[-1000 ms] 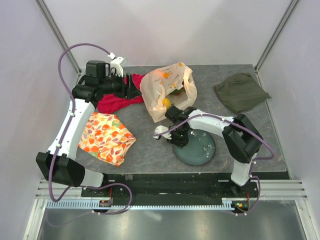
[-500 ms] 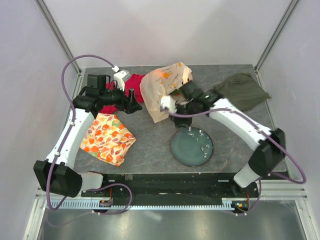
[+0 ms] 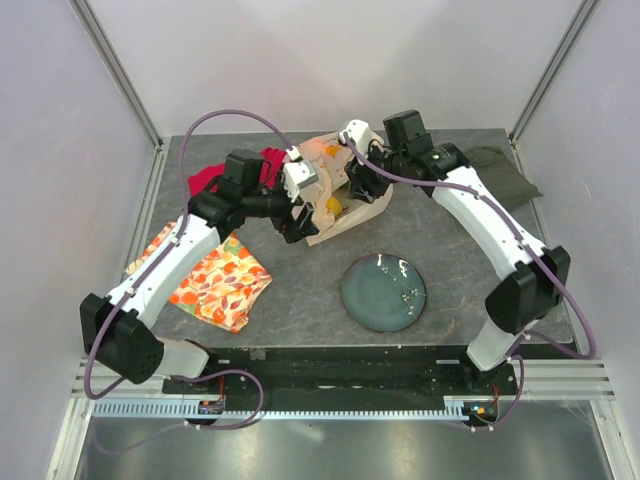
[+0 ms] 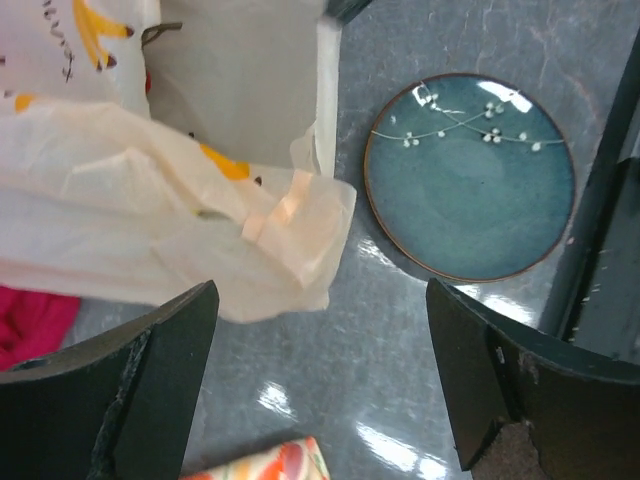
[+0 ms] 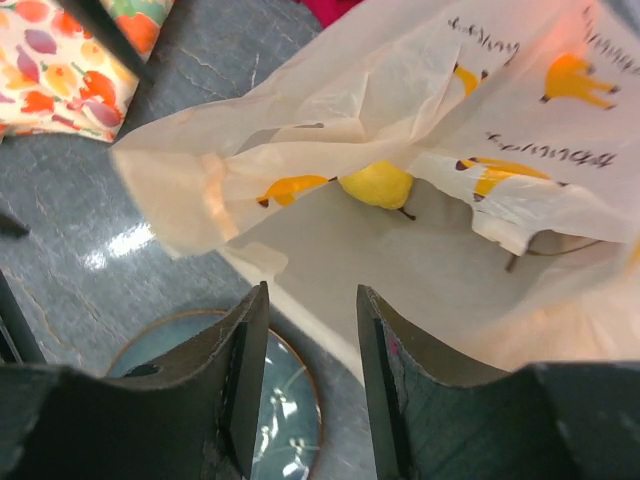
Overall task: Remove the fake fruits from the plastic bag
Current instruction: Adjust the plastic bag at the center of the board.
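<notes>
At the upper centre of the top view, both arms meet over the plastic bag (image 3: pixel 325 232). The left end effector (image 4: pixel 320 370) stands wide and empty, hovering just beside the bag's crumpled mouth. The right end effector (image 5: pixel 312 330) is partly spread, also empty, and faces the opening. A yellow fruit (image 5: pixel 378 185) lies inside. The step looks like opening the bag; next, both grippers probably need to close on its edges and pull it open.

A yellow fruit (image 3: pixel 333 206) shows inside the plastic bag (image 3: pixel 345 224), beyond the plate (image 3: pixel 383 291).
</notes>
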Controlling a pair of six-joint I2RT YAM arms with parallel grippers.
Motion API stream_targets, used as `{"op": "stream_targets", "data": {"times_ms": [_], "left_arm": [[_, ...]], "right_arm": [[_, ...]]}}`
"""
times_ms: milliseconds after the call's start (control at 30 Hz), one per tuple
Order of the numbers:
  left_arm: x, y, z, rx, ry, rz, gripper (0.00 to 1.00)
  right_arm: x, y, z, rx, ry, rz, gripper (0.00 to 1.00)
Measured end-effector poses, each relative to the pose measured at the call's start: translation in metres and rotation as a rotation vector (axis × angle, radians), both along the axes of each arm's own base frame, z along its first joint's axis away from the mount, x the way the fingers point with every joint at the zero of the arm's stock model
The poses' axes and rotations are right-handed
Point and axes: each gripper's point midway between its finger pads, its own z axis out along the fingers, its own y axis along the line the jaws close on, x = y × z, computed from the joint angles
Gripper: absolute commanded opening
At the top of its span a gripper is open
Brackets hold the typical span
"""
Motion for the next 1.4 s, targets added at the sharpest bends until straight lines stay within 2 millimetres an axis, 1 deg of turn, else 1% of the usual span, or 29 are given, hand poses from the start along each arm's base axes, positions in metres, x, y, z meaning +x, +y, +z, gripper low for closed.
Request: {"op": "stream_targets", "data": {"times_ms": [67, 167, 200, 267, 300, 367, 400, 433, 500, 567, 633, 700, 767, 833, 900, 967, 1033, 1067, 1133, 1200, 1300, 1400], "left_arm": [[0.003, -0.008, -0.006, 0.041, -0.054, -0.046, 0.88], [0.006, -0.019, -0.017, 0.101, -0.127, -0.114, 0.80], [0.006, -0.022, -0.020, 0.123, -0.153, -0.137, 0.69], [0.010, -0.029, -0.025, 0.158, -0.208, -0.174, 0.51], [0.012, -0.032, -0.028, 0.174, -0.235, -0.190, 0.29], [0.015, -0.032, -0.038, 0.214, -0.268, -0.205, 0.05], [0.017, -0.029, -0.045, 0.238, -0.277, -0.203, 0.02], [0.018, -0.026, -0.050, 0.252, -0.271, -0.188, 0.02], [0.023, -0.017, -0.058, 0.278, -0.250, -0.131, 0.02], [0.027, -0.004, -0.056, 0.276, -0.210, -0.030, 0.02], [0.030, 0.008, -0.043, 0.226, -0.159, 0.100, 0.02], [0.029, 0.017, -0.025, 0.154, -0.115, 0.209, 0.02], [0.023, 0.026, 0.003, 0.029, -0.075, 0.333, 0.02], [0.014, 0.030, 0.022, -0.075, -0.037, 0.403, 0.02], [0.008, 0.030, 0.031, -0.148, 0.001, 0.442, 0.02], [0.007, 0.029, 0.027, -0.177, 0.041, 0.466, 0.02], [0.005, 0.029, 0.010, -0.168, 0.094, 0.490, 0.02], [0.004, 0.030, -0.001, -0.155, 0.120, 0.500, 0.02], [0.002, 0.033, -0.018, -0.126, 0.157, 0.523, 0.02], [0.001, 0.035, -0.028, -0.110, 0.175, 0.538, 0.02], [0.002, 0.039, -0.031, -0.105, 0.177, 0.562, 0.02], [0.005, 0.044, -0.035, -0.098, 0.178, 0.595, 0.02]], "right_arm": [[0.011, 0.006, -0.020, 0.007, 0.056, -0.032, 0.48], [0.024, 0.009, -0.040, 0.013, 0.116, -0.089, 0.48], [0.029, 0.009, -0.045, 0.014, 0.123, -0.113, 0.48], [0.039, 0.007, -0.052, 0.011, 0.130, -0.162, 0.48], [0.043, 0.005, -0.053, 0.010, 0.127, -0.184, 0.48], [0.051, -0.001, -0.058, -0.002, 0.115, -0.234, 0.48], [0.053, -0.005, -0.061, -0.011, 0.109, -0.256, 0.48], [0.054, -0.009, -0.065, -0.023, 0.108, -0.276, 0.47], [0.049, -0.021, -0.084, -0.061, 0.115, -0.320, 0.47], [0.029, -0.039, -0.111, -0.125, 0.156, -0.355, 0.47], [0.005, -0.058, -0.134, -0.187, 0.198, -0.378, 0.47], [-0.012, -0.071, -0.148, -0.231, 0.225, -0.394, 0.47], [-0.022, -0.079, -0.154, -0.258, 0.239, -0.402, 0.47], [-0.021, -0.080, -0.151, -0.261, 0.228, -0.402, 0.47], [-0.016, -0.075, -0.143, -0.243, 0.218, -0.391, 0.47], [-0.004, -0.064, -0.128, -0.209, 0.199, -0.372, 0.47], [0.009, -0.049, -0.113, -0.158, 0.182, -0.341, 0.48], [0.018, -0.037, -0.101, -0.121, 0.169, -0.316, 0.48], [0.024, -0.020, -0.088, -0.068, 0.160, -0.267, 0.48], [0.025, -0.004, -0.076, -0.026, 0.156, -0.219, 0.47], [0.017, 0.013, -0.074, -0.011, 0.160, -0.166, 0.46], [0.009, 0.027, -0.086, -0.027, 0.184, -0.130, 0.44]]}}
